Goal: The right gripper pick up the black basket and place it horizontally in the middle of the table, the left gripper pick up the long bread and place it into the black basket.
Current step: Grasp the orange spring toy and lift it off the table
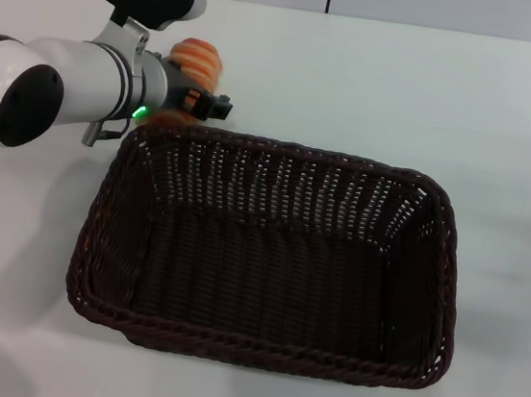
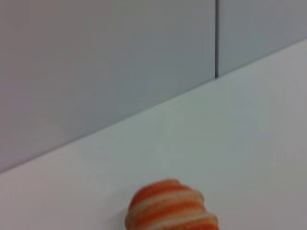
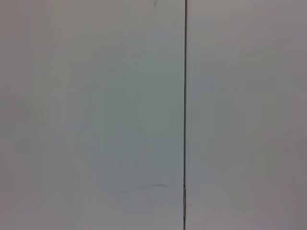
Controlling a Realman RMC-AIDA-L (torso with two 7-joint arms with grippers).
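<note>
The black basket [image 1: 256, 350] lies lengthwise across the middle of the white table [image 1: 507, 122] and is empty. My left gripper [image 1: 206, 102], on the white-and-black arm with the green light, is just beyond the basket's far left corner. It is shut on the long bread [image 1: 197, 58], whose orange and cream striped end sticks out past the fingers. The bread's end also shows in the left wrist view [image 2: 171, 207] on the tabletop. My right gripper is out of view. Its wrist view shows only a grey wall.
A grey panelled wall [image 2: 96, 72] runs along the table's far edge, with a vertical seam [image 3: 185, 115] between panels. Bare tabletop lies to the right of and behind the basket.
</note>
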